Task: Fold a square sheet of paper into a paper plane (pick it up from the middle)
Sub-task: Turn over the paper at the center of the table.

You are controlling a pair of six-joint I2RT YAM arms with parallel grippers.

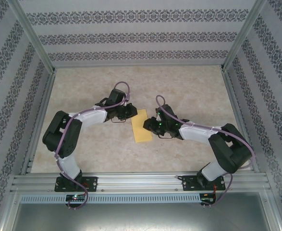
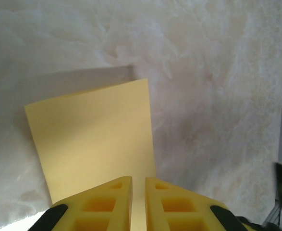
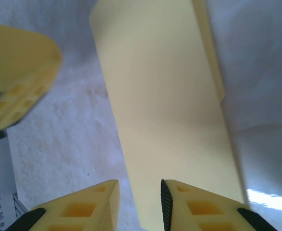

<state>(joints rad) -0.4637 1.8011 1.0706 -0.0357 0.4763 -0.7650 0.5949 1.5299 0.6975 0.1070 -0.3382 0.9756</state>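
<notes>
Thin yellow-orange paper sheet (image 1: 141,126), folded into a strip, lies flat on beige table (image 1: 83,96) between my tools. Left tool (image 2: 138,179) almost pressed together over its end, hovering above the paper; right tool (image 3: 140,185) slightly spread.

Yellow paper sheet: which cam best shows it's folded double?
Right wrist. The paper sheet runs the frame's length, and a second layer's edge peeks out along its right side. Top external shows it whole but small, a narrow rectangle. Left wrist shows one plain face, its near end behind the left fingers.
</notes>
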